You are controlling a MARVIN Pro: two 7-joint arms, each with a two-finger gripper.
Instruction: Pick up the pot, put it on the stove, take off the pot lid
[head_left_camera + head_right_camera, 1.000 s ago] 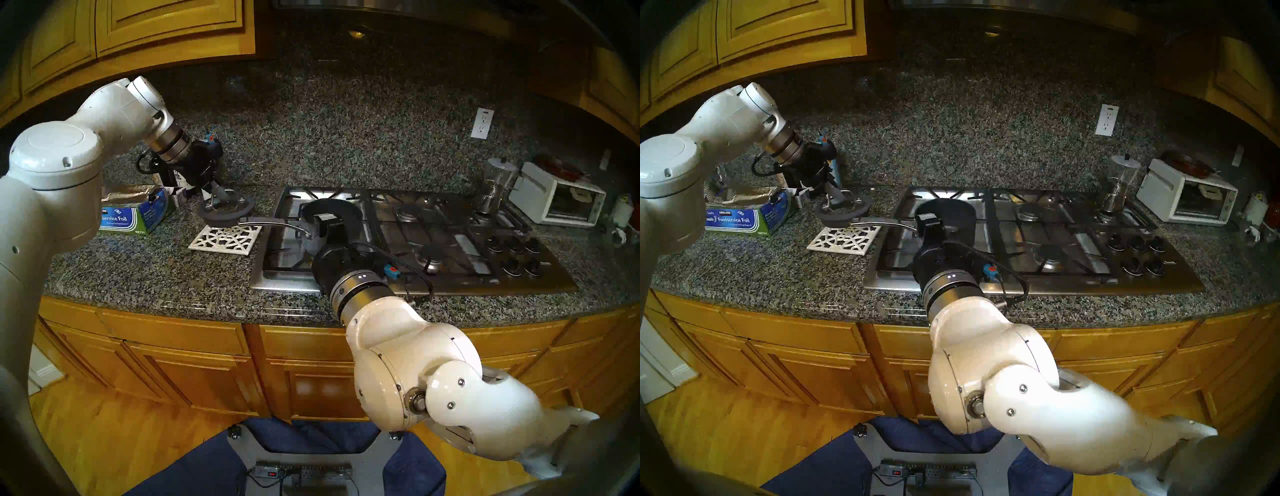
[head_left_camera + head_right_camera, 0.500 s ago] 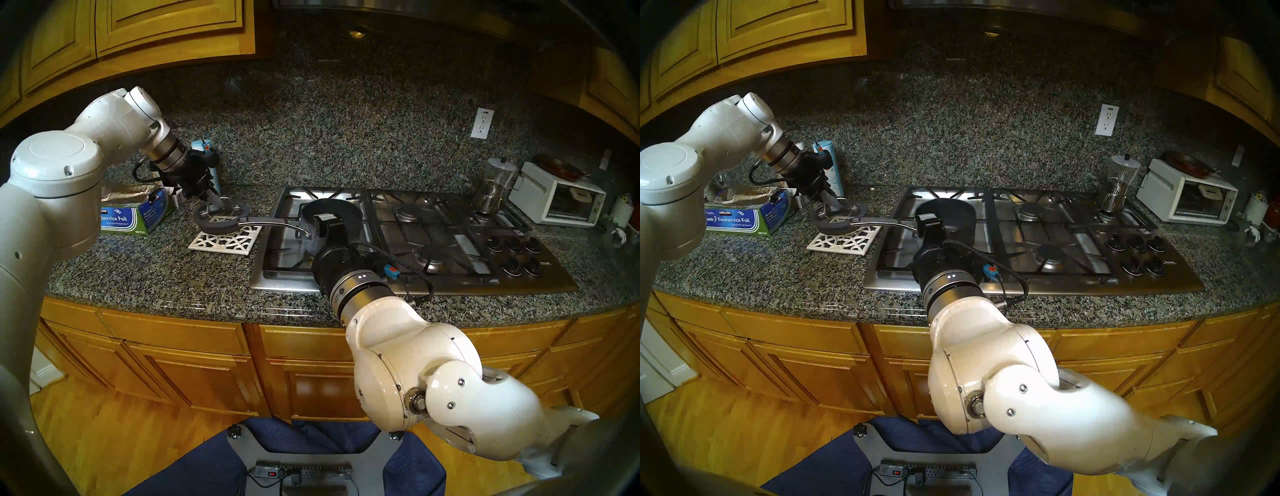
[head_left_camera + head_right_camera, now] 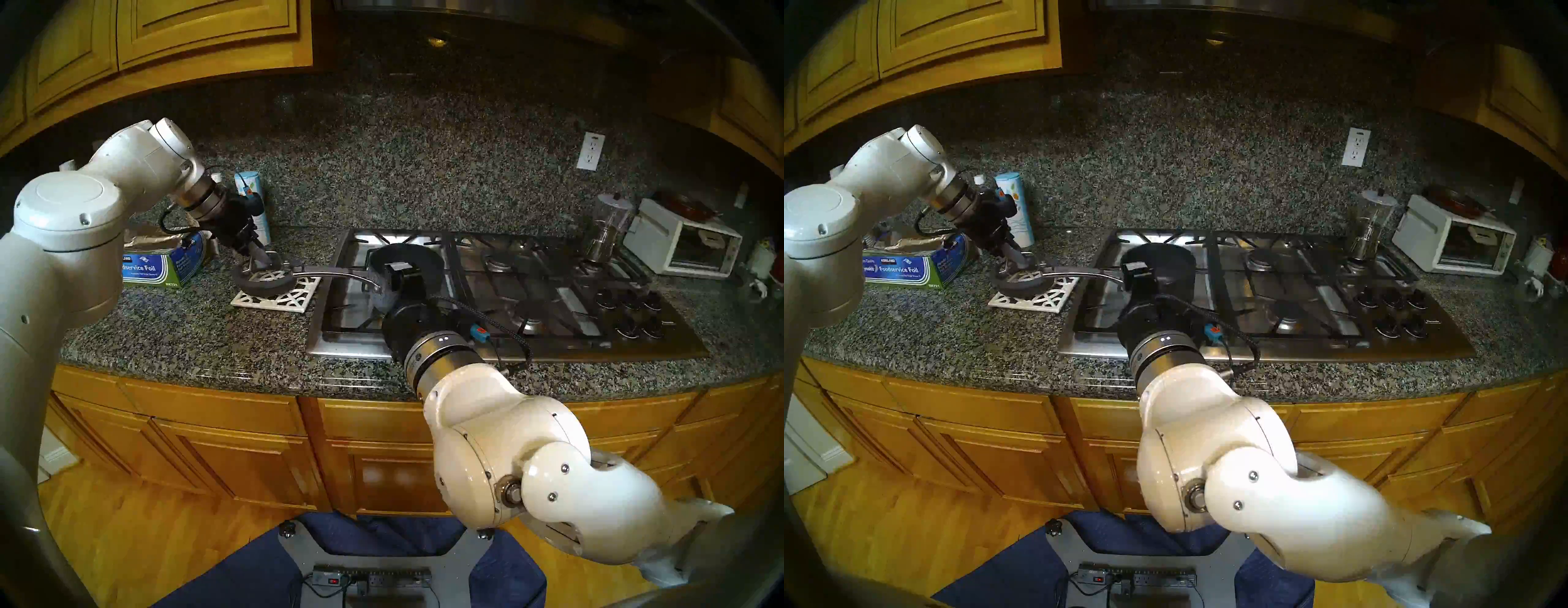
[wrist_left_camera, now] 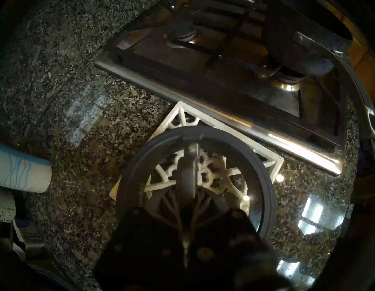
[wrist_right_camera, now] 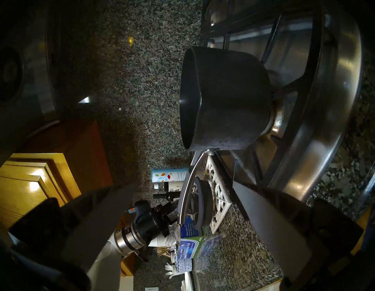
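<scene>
The dark speckled pot [image 3: 384,297] stands uncovered on the front left burner of the steel stove [image 3: 551,346], its long steel handle [image 3: 335,274] reaching left over the counter. My left gripper [image 3: 256,259] is shut on the loop handle of the glass pot lid [image 3: 254,291] and holds it tilted, low over the white lattice trivet [image 3: 292,303]. I cannot tell whether they touch. The left wrist view shows the lid's dark rim [image 4: 129,176] over the trivet [image 4: 182,113]. My right gripper [image 3: 401,282] is open and empty just in front of the pot [image 5: 229,97].
A blue foil box [image 3: 165,263] and a tall light-blue canister [image 3: 254,199] stand behind the left arm. A glass coffee maker [image 3: 606,229] sits at the stove's back right, with a white toaster oven [image 3: 683,244] beyond it. Black knobs [image 3: 632,314] line the stove's right front.
My left arm has lowered the lid down and slightly left, from above the pot handle's end to just over the trivet. The right arm and the pot have not moved.
</scene>
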